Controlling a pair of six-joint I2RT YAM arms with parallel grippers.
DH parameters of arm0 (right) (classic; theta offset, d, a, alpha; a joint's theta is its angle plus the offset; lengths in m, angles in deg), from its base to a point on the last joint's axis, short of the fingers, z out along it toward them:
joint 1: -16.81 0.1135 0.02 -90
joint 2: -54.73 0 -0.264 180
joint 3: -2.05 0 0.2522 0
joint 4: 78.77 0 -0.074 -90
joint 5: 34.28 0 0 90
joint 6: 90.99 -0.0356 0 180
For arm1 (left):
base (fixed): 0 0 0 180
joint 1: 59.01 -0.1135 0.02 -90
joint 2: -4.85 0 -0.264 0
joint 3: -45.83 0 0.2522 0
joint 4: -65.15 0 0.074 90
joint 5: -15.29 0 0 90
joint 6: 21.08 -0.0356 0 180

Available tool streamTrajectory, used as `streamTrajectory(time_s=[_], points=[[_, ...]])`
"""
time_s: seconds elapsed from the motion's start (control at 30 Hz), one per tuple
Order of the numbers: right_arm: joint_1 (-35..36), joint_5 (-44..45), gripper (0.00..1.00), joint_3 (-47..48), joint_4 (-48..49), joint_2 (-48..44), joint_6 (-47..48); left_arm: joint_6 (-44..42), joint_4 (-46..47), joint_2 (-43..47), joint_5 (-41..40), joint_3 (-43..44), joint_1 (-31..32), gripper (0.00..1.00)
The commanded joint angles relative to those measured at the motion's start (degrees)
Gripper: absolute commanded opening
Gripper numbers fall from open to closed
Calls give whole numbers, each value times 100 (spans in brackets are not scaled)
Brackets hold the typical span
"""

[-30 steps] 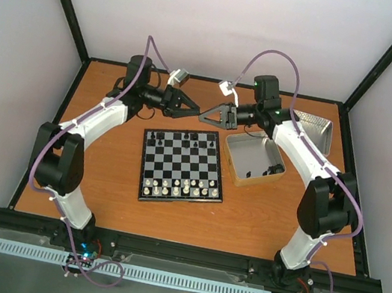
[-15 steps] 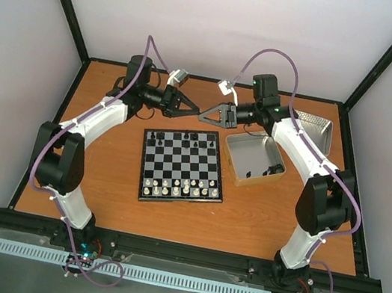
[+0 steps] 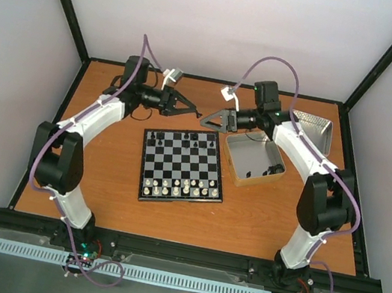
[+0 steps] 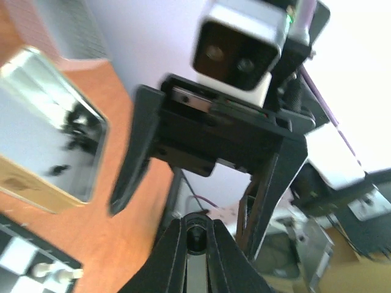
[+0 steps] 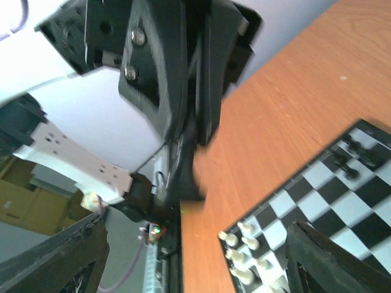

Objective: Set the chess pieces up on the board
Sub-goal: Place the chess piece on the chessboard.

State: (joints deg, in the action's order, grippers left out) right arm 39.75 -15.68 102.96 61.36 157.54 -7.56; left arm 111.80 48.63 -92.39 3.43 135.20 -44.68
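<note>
The left claw (image 3: 193, 110) is pressed together and the right claw (image 3: 208, 118) is spread wide. They sit almost tip to tip above the worktop (image 3: 100, 175), just beyond the far edge of the board (image 3: 181, 165). A few black chess pieces (image 3: 182, 138) stand on the board's far rows near both claws, and more lie in the tin tray (image 3: 235, 147) right of the board.

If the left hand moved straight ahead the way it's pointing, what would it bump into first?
Probably the right hand, which faces the left hand with its fingers open, close ahead. Depth is hard to judge.
</note>
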Motion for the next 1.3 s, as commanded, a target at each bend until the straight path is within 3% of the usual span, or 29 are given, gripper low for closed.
streamTrajectory(time_s=[0.0,0.07,0.17,0.33,0.5,0.93,1.27], points=[[-354,409,82,-594,620,-425,-315,-1576,-1622,194,-1270,313,-343,1],[-463,609,85,-784,759,-548,-441,-2232,-2184,227,-2089,364,-358,1],[-587,1076,86,-942,816,-586,-655,-2581,-2288,361,-3265,112,-348,1],[-643,1835,86,-1103,875,-475,-1069,-3460,-2713,341,-6553,-1,371,1],[-645,2403,85,-1204,1001,-471,-1318,-3568,-2744,-73,-8155,-128,807,1],[-656,2739,84,-1246,941,-311,-1530,-3531,-1651,-469,-8105,-741,899,1],[-668,2758,83,-1210,924,-190,-1630,-3387,-1340,-771,-7910,-704,904,1]])
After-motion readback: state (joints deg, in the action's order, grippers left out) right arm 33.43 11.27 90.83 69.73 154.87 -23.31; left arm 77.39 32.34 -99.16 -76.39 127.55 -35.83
